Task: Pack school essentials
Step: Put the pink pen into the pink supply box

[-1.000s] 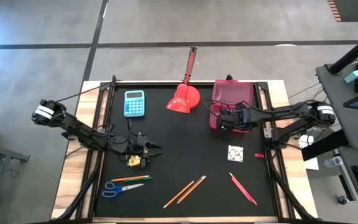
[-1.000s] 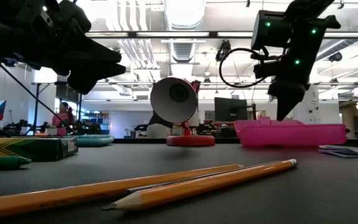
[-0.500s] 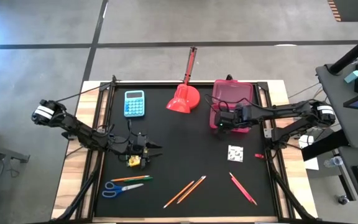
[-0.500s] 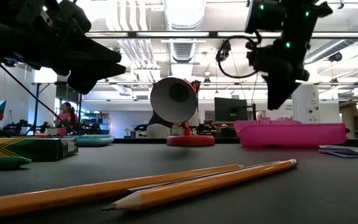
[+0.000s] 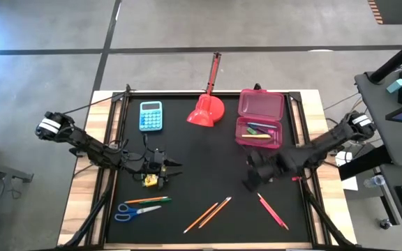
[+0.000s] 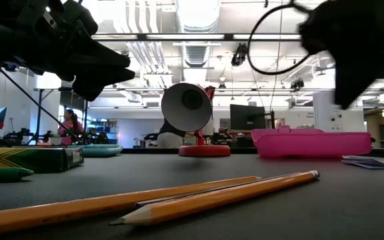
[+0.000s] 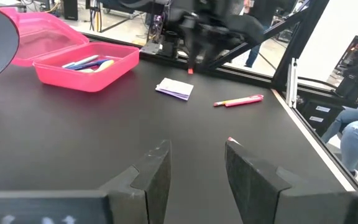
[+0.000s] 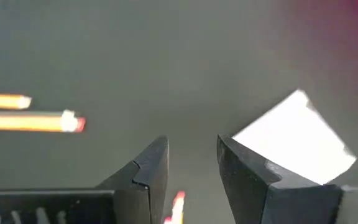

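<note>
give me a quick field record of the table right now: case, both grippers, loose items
pink case: open, pens inside
right gripper: open, empty, above white square
left gripper: open, empty, over crayon box
scissors: front left of mat
orange pencils: front centre
red pencils: front right
calculator: back left

You have a matt black mat (image 5: 208, 157) over a pale wooden table (image 5: 82, 188) whose bare grain shows at its 9 o'clock edge. The pink case (image 5: 260, 117) at 1 o'clock and the red lamp (image 5: 206, 111) at 12 o'clock look like smooth, glossy plastic, as does the light-blue calculator (image 5: 151, 115) at 11 o'clock. Your pencils (image 6: 212, 193) show painted wood with a satin sheen, the crayon box (image 6: 29, 159) looks like printed card, and both grippers' fingers (image 7: 157, 177) are matt dark plastic.
</note>
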### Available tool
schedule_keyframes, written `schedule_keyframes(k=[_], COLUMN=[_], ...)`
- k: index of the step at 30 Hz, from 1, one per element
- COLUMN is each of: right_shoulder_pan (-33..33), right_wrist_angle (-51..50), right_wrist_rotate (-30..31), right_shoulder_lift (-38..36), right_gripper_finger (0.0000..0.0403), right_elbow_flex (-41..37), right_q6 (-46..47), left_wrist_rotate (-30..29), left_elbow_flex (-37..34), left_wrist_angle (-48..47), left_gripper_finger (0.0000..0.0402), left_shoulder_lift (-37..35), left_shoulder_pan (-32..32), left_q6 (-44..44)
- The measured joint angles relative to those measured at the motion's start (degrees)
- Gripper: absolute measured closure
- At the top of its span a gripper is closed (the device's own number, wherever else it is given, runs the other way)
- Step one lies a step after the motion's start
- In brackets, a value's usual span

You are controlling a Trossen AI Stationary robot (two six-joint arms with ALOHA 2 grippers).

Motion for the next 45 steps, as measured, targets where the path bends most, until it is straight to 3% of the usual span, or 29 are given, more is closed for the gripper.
schedule_keyframes(k=[7,15,39,45], right_shoulder_pan=[14.24,20.86,21.99,21.99], right_wrist_angle=[0.76,4.19,6.12,5.82], right_wrist_rotate=[-0.98,-11.04,-11.04,-5.23], right_shoulder_lift=[7.00,14.90,15.00,15.23], right_gripper_finger=[0.0280,0.0280,0.0300,0.0302], right_elbow_flex=[0.00,0.00,0.71,5.39], right_q6=[19.72,30.06,31.50,27.70], left_wrist_rotate=[0.00,0.00,0.02,0.02], left_elbow_flex=[-0.04,-0.04,-0.04,-0.04], left_wrist_angle=[0.00,0.02,0.02,0.02], left_gripper_finger=[0.0268,0.0268,0.0268,0.0268], left_shoulder_lift=[-0.02,-0.02,-0.02,-0.02], left_shoulder_pan=[0.00,0.00,0.00,0.00], left_q6=[0.00,-0.11,-0.24,-0.24])
